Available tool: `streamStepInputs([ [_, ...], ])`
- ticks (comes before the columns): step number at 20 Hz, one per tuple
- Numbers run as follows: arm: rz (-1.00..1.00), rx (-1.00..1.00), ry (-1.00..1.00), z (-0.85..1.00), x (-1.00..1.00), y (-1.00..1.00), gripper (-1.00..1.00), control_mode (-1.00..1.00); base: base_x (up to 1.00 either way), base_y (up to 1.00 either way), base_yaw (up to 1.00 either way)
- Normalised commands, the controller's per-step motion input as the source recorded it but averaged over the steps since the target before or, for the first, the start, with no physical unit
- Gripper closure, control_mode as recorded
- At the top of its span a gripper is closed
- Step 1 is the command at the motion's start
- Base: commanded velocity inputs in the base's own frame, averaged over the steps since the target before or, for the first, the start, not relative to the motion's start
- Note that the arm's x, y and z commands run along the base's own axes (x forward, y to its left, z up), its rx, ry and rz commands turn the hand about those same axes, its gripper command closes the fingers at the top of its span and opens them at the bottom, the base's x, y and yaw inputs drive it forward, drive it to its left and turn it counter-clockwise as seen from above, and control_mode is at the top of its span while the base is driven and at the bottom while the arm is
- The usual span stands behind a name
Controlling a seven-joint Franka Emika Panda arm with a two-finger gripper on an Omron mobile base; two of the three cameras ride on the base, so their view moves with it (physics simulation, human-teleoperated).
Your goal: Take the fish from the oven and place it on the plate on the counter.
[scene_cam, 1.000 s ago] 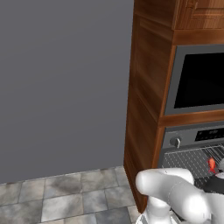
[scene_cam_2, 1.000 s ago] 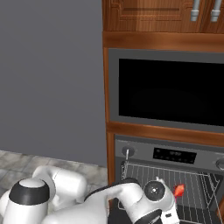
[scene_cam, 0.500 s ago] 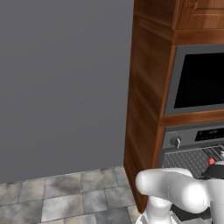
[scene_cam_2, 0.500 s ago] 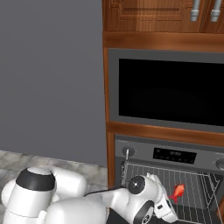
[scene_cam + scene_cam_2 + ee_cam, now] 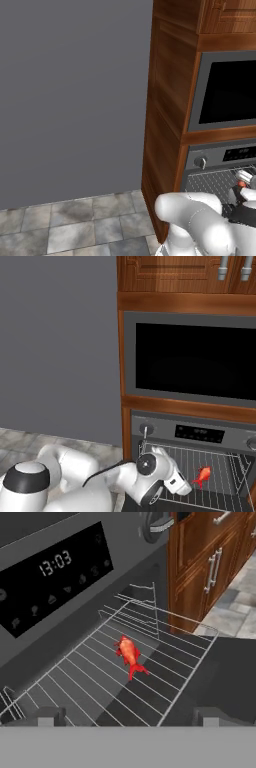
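The fish [image 5: 130, 654] is small and orange-red and lies on a wire rack [image 5: 90, 677] of the open oven [image 5: 165, 428], below its dark display strip [image 5: 50, 567]. In the right base view the fish [image 5: 203, 476] rests on the rack just right of my hand. My gripper [image 5: 130, 717] is open and empty, with the fish a short way beyond and between its fingertips [image 5: 50, 716]. From the right base camera the gripper [image 5: 182, 488] hangs low in front of the oven cavity. The plate and the counter are out of view.
A black-windowed microwave [image 5: 195, 363] sits above the oven in a wooden cabinet column [image 5: 167, 125]. The oven's round knob [image 5: 146, 429] is left of the display. Wooden cabinet doors with bar handles [image 5: 212, 562] and tiled floor [image 5: 75, 225] flank the oven. A grey wall [image 5: 70, 90] stands to the left.
My arm has shifted left in front of the oven and the hand has turned a little toward the fish. The fish has not moved and the jaws stay wide apart.
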Motion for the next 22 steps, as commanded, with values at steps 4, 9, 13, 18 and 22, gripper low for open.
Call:
streamStepInputs([
  [4, 0.29, 0.10, 0.00, 0.27, -0.06, -0.23, -1.00, -1.00, 0.00, 0.00, 0.00],
  [9, 0.44, 0.08, 0.00, 0.02, -0.02, -0.26, -1.00, -1.00, 0.00, 0.00, 0.00],
  [13, 0.32, 0.00, 0.01, 0.00, 0.00, -0.08, -1.00, -1.00, 0.00, 0.00, 0.00],
  [18, 0.07, 0.00, 0.25, 0.00, 0.00, 0.00, -1.00, -1.00, 0.00, 0.00, 0.00],
  [22, 0.00, 0.00, 0.42, -0.01, 0.06, 0.00, -1.00, -1.00, 0.00, 0.00, 0.00],
])
